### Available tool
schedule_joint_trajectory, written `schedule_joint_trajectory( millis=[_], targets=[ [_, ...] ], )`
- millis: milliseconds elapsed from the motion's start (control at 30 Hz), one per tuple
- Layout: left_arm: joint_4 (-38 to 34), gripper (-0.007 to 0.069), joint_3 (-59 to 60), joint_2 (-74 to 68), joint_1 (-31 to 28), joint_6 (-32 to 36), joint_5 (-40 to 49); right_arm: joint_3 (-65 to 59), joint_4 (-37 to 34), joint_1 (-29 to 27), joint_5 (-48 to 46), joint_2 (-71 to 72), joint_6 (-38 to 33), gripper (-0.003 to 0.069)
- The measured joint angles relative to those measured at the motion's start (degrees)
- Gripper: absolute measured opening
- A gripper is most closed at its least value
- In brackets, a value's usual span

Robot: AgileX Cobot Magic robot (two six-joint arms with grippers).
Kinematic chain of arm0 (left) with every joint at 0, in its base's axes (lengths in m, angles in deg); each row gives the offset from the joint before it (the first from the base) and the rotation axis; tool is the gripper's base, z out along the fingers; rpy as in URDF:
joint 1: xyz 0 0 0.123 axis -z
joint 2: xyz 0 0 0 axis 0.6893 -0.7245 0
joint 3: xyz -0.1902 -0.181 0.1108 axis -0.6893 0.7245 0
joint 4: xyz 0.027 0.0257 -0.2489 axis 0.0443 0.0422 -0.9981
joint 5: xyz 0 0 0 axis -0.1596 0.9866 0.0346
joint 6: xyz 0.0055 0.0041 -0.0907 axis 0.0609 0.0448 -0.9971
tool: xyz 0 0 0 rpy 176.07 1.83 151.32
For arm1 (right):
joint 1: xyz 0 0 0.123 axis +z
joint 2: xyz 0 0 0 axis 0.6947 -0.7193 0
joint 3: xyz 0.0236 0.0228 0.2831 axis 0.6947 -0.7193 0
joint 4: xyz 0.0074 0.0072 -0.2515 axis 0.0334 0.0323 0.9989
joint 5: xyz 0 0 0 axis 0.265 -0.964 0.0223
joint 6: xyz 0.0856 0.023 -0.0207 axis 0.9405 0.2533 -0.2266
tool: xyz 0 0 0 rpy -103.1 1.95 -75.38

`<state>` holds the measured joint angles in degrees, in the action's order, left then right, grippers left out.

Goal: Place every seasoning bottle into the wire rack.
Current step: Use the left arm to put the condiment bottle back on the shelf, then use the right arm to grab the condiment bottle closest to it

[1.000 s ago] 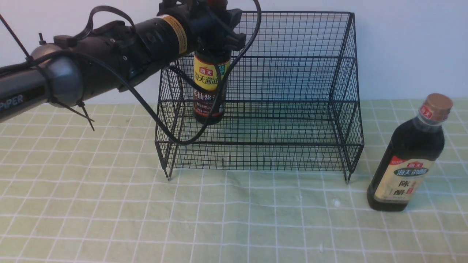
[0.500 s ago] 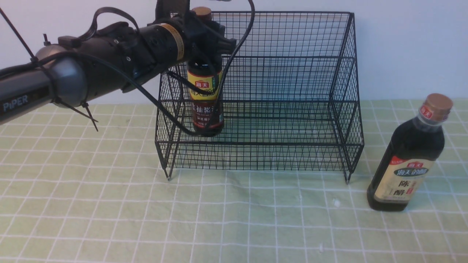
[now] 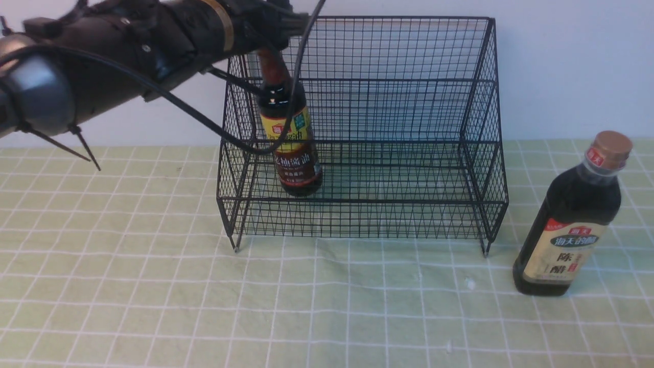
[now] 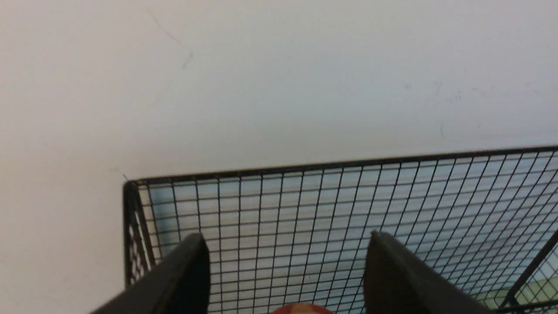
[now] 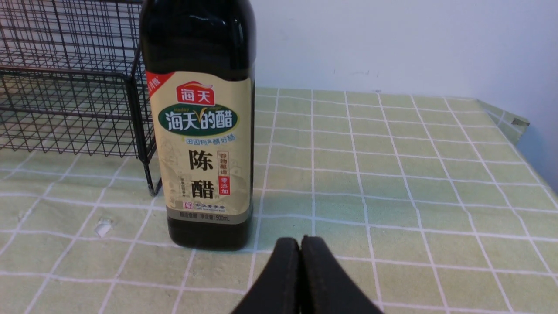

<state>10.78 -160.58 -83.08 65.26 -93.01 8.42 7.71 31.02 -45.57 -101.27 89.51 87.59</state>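
The slim seasoning bottle (image 3: 291, 148), with a red-brown neck and a yellow label, stands slightly tilted on the lower tier at the left of the black wire rack (image 3: 409, 102). My left gripper (image 3: 271, 28) hovers over its neck and hides its cap in the front view. In the left wrist view my left gripper (image 4: 286, 237) has its jaws wide apart, with only the cap top (image 4: 301, 308) showing between them and the rack (image 4: 348, 209) behind. The larger bottle (image 3: 569, 225) stands on the cloth to the right of the rack. My right gripper (image 5: 301, 240) is shut and empty beside that bottle (image 5: 200, 131).
A green checked cloth (image 3: 327, 306) covers the table. A white wall stands right behind the rack. The rack's right foot (image 5: 152, 189) stands close to the larger bottle. The table's far right corner (image 5: 518, 122) shows in the right wrist view.
The slim bottle has come down onto the rack's lower tier and tilted. My left gripper has let go of it and moved to the left. The larger bottle has not moved.
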Motion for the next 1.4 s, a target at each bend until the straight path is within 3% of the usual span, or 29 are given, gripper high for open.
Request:
schedule_joint_trajectory(
  millis=[133,300,367,533,633,767,933,1100,1400],
  targets=[
    [0.26,0.0290,0.00,4.34,0.00,1.83,1.31,0.00,0.00,0.00,0.00,0.00,0.00,-0.0015],
    [3.50,0.0057,0.00,8.53,0.47,5.13,3.46,0.00,0.00,0.00,0.00,0.00,0.00,-0.0015],
    [3.63,0.0009,0.00,10.63,1.66,5.67,7.18,0.00,0.00,0.00,0.00,0.00,0.00,-0.0015],
    [3.43,0.0000,0.00,13.94,4.88,10.88,14.47,0.00,0.00,0.00,0.00,0.00,0.00,-0.0015],
    [0.22,0.0001,-0.26,15.03,7.71,23.28,26.42,0.00,0.00,0.00,0.00,0.00,0.00,-0.0015],
    [-14.12,0.0001,-0.31,14.85,9.11,42.37,47.41,0.00,0.00,0.00,0.00,0.00,0.00,-0.0015],
    [-31.24,0.0001,-0.23,15.48,9.18,48.22,62.49,0.00,0.00,0.00,0.00,0.00,0.00,-0.0015],
    [-39.32,0.0001,2.01,23.83,9.32,47.00,59.78,0.00,0.00,0.00,0.00,0.00,0.00,-0.0015],
    [-40.55,0.0001,13.18,46.90,9.32,42.06,42.83,0.00,0.00,0.00,0.00,0.00,0.00,-0.0015]
  ],
)
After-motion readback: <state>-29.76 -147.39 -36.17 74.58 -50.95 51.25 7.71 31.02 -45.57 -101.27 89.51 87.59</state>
